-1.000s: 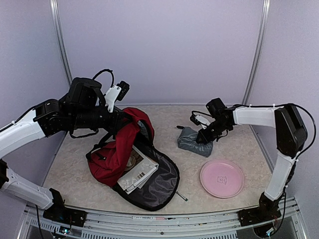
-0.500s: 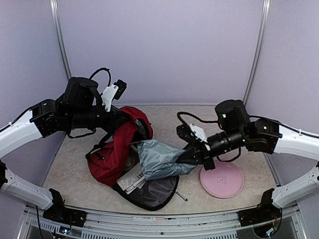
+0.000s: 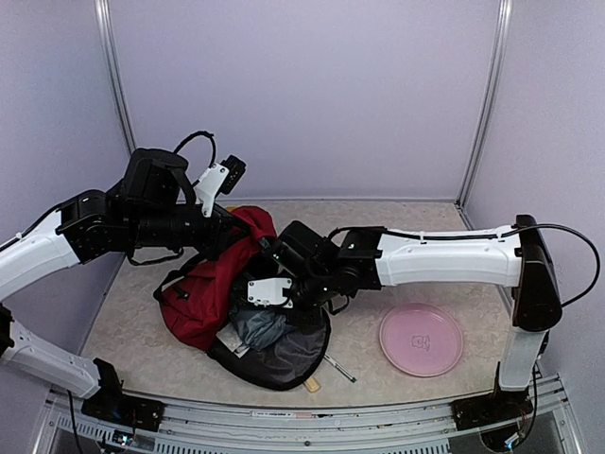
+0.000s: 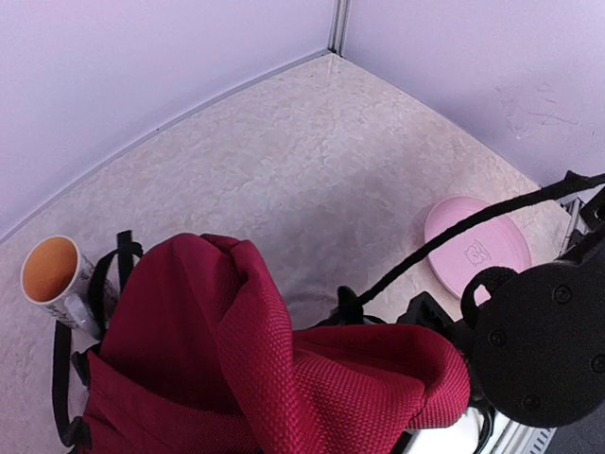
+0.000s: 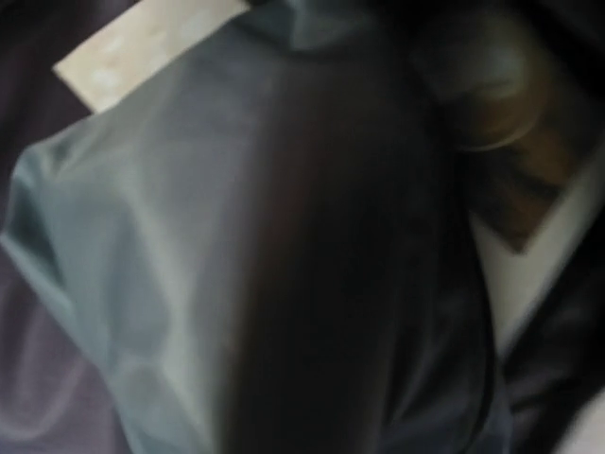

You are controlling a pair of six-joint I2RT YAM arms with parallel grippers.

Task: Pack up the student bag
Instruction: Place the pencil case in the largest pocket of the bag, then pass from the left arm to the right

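The student bag (image 3: 203,293), dark red with a black-lined open compartment, lies left of centre on the table. My left gripper (image 3: 236,225) is shut on its upper flap and holds that flap raised; red fabric (image 4: 284,378) covers the fingers in the left wrist view. My right arm reaches across from the right, and its gripper (image 3: 282,308) is down in the bag's opening, shut on a grey pouch (image 3: 257,328). The pouch (image 5: 170,246) fills the right wrist view and hides the fingers. Beside it shows a white book edge (image 5: 529,274).
A pink plate (image 3: 421,339) lies at the front right. A pen (image 3: 340,370) and a small tan object (image 3: 312,385) lie by the bag's front edge. A white mug (image 4: 52,271) with an orange inside stands behind the bag's straps.
My right arm has swung left and down, carrying the grey pouch from above the table into the bag's opening. The left arm has kept the flap raised.
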